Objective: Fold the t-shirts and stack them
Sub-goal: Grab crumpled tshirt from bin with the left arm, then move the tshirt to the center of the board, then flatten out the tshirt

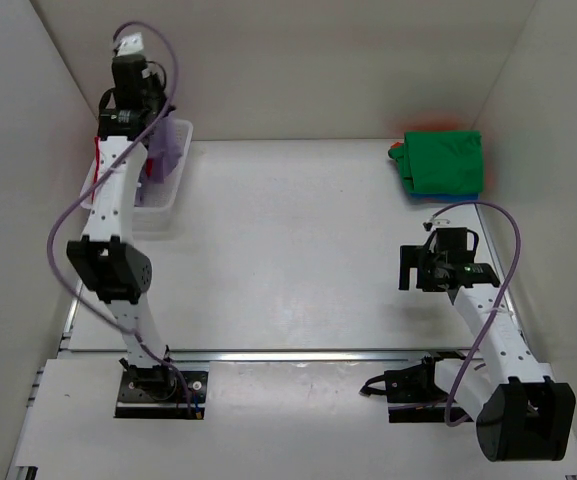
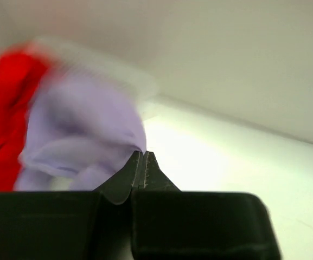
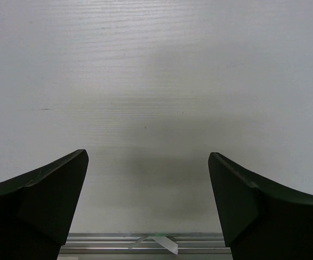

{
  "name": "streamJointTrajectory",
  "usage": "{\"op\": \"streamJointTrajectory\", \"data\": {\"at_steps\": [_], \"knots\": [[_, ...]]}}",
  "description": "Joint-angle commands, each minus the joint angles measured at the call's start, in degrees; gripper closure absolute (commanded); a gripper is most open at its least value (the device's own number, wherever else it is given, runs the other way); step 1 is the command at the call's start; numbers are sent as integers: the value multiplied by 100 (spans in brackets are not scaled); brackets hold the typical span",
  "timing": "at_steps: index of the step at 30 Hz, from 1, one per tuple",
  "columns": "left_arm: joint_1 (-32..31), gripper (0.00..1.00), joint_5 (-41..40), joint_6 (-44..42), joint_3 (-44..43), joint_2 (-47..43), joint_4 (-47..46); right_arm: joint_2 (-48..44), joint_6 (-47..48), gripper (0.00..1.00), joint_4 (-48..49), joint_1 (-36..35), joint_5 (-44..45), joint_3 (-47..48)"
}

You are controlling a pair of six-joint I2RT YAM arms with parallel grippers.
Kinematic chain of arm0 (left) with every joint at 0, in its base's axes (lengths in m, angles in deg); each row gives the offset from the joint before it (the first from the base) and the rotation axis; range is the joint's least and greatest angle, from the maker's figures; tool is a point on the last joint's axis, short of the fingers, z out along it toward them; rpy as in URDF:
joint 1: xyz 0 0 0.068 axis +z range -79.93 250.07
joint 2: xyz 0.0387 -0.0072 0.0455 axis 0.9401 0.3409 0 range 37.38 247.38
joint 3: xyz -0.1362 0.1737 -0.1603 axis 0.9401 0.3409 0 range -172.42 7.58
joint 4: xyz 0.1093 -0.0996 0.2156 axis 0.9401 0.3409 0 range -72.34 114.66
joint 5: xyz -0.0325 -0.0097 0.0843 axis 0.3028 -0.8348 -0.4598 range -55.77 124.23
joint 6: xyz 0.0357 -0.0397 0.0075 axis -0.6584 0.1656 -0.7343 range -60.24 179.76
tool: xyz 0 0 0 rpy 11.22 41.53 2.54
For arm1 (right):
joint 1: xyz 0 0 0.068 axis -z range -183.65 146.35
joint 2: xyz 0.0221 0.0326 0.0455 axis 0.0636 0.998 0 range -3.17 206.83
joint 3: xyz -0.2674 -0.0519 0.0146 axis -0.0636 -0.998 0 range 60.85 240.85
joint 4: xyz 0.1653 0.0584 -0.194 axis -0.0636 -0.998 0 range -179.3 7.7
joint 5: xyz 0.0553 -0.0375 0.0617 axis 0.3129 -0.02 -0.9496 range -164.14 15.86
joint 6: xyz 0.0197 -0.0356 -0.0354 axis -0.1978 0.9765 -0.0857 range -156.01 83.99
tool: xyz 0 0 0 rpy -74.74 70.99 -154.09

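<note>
A lavender t-shirt point(image 2: 85, 130) hangs bunched over the white basket point(image 1: 160, 207) at the far left. My left gripper point(image 2: 144, 155) is shut with its tips pinching an edge of that cloth. In the top view the lavender t-shirt point(image 1: 171, 145) sits just beside the left gripper point(image 1: 151, 125). A red t-shirt point(image 2: 4, 119) lies behind it, blurred. A folded green t-shirt point(image 1: 444, 162) tops a stack at the far right, with a red edge point(image 1: 396, 153) showing beneath. My right gripper point(image 3: 148, 157) stands open over bare table, nothing between its fingers; in the top view the right gripper point(image 1: 414, 268) is well short of the stack.
White walls enclose the table on the left, back and right. A metal rail point(image 3: 145, 242) runs along the table's near edge, below the right gripper. The basket stands against the left wall.
</note>
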Motion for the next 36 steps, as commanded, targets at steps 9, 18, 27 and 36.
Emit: {"op": "streamJointTrajectory", "data": {"at_steps": [9,18,27,36], "knots": [[-1985,100,1930,352,1162,-2822,-1225,-708,-83,10,242,-107,122,-93],[-1546,100,1542,632,4722,-3360,-1393,-691,-215,10,330,-238,-203,118],[-1069,36,2123,1230,7079,-3745,-1796,-313,-469,10,540,-721,-510,154],[-2528,37,2105,2021,8600,-4546,-2298,416,-865,11,1050,-1338,-607,-58]]}}
